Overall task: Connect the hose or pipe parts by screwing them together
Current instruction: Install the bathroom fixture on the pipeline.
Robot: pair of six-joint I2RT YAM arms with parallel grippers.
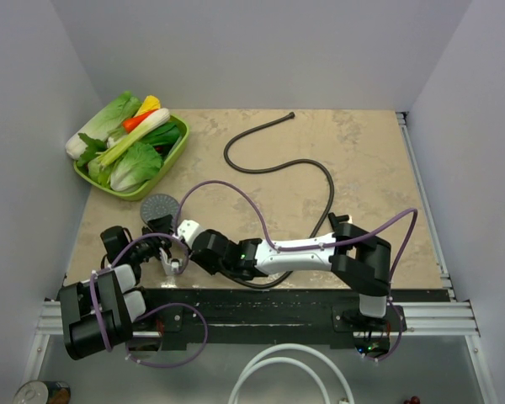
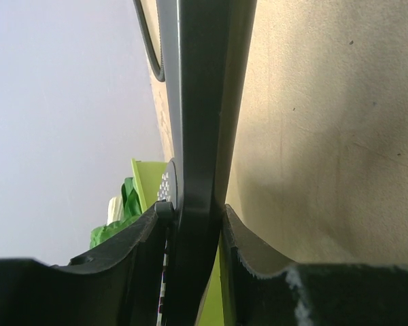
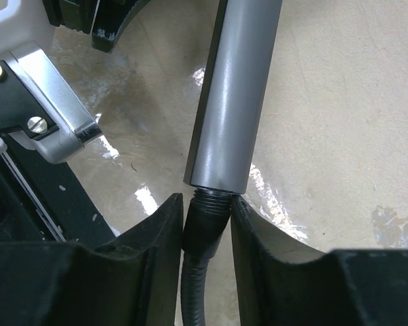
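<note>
Grey metal-look tubing, the grey tubular handle point(image 3: 238, 95) of the shower head, lies low over the near left part of the beige stone-patterned table point(image 1: 362, 151). The round grey shower-head disc point(image 1: 160, 206) sits at its far end, just beside the green plastic tray point(image 1: 178, 143) of leafy vegetables point(image 1: 122, 118).

Left gripper point(image 2: 194, 217): clenched on the grey tubular handle. In the left wrist view the handle fills the gap between the two fingers and touches both. The perforated face of the disc shows just past the left finger.

Right gripper point(image 3: 207, 204): reaches across from the right side and is clamped on the black end nut point(image 3: 207, 216) of the dark-brown flexible hose point(image 1: 273, 166). Both fingers press the sides of the nut. The nut butts against the open near end of the handle, in line with it; how far the thread is engaged cannot be told.

Hose: it leaves the nut toward the camera between the right fingers. In the top view it passes under the right arm near the table's front edge, curves up the middle of the table and loops back leftward. Its free end lies near the far edge, well apart from both grippers.
</note>
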